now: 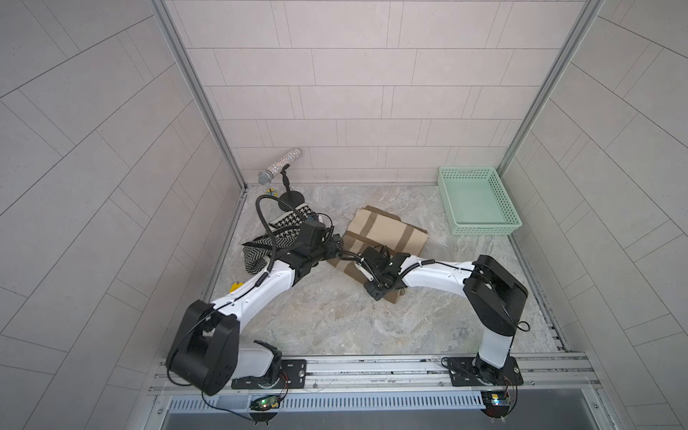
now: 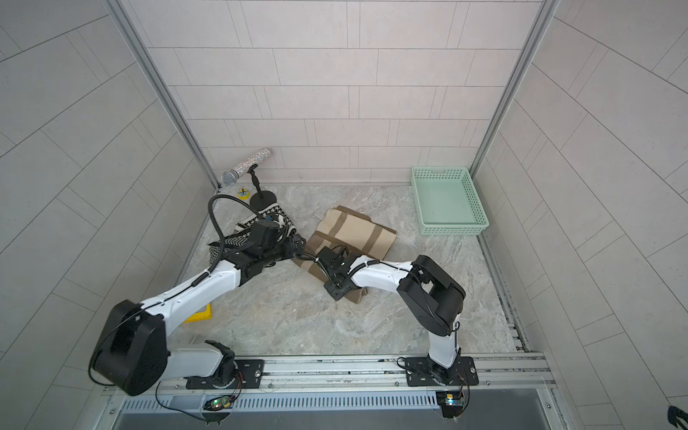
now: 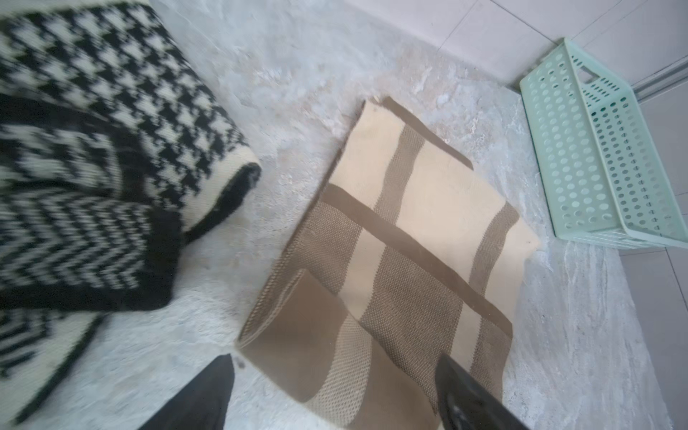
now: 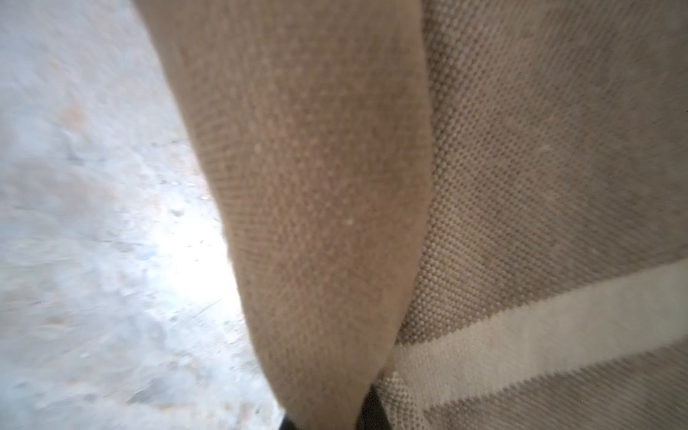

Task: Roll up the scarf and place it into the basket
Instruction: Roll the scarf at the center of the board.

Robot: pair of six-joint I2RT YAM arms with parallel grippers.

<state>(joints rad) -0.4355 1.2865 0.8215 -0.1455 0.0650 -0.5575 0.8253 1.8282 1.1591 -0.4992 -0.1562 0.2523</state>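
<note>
The beige scarf with brown stripes (image 1: pixel 387 231) (image 2: pixel 353 232) (image 3: pixel 409 238) lies folded flat in the middle of the marble table. My left gripper (image 1: pixel 337 242) (image 2: pixel 298 244) (image 3: pixel 335 361) is open, its fingers spread over the scarf's left corner and holding nothing. My right gripper (image 1: pixel 374 292) (image 2: pixel 335 292) (image 4: pixel 329 420) is shut on the scarf's near edge, and a raised brown fold (image 4: pixel 305 186) fills the right wrist view. The mint-green basket (image 1: pixel 484 228) (image 2: pixel 450 229) (image 3: pixel 580 156) stands empty at the back right corner.
A black-and-white houndstooth scarf (image 1: pixel 286 223) (image 3: pixel 93 149) is bunched at the left under my left arm. A glittery microphone on a stand (image 1: pixel 279 167) occupies the back left corner. A yellow object (image 2: pixel 201 314) lies by the left wall. Tiled walls enclose three sides.
</note>
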